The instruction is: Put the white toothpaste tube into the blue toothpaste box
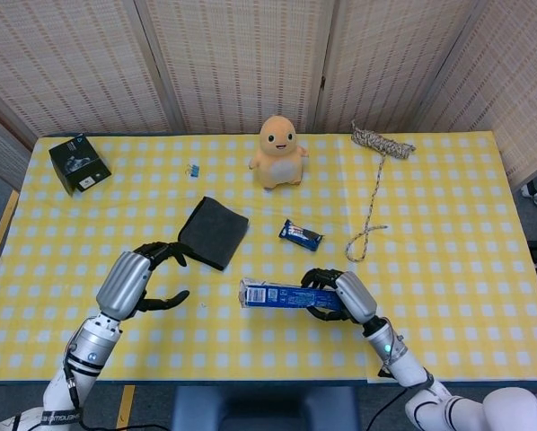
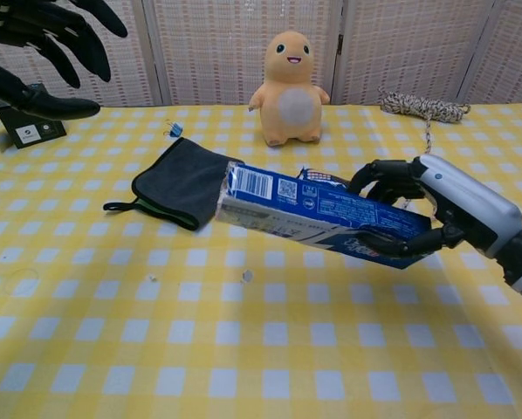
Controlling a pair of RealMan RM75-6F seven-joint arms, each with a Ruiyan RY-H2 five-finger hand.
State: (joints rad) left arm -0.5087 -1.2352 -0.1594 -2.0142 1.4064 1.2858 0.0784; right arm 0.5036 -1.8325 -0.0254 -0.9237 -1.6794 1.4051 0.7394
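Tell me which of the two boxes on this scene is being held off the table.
The blue toothpaste box, gripped by the right hand near the front edge. The black box sits untouched at the far left corner.

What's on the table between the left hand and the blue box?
Only bare checked cloth between the left hand and the blue box, plain in the head view.

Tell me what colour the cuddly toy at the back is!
The cuddly toy is orange, clearest in the chest view.

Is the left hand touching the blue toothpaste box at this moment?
Apart. In the head view the left hand is open with bare tablecloth between it and the blue toothpaste box, which only the right hand grips.
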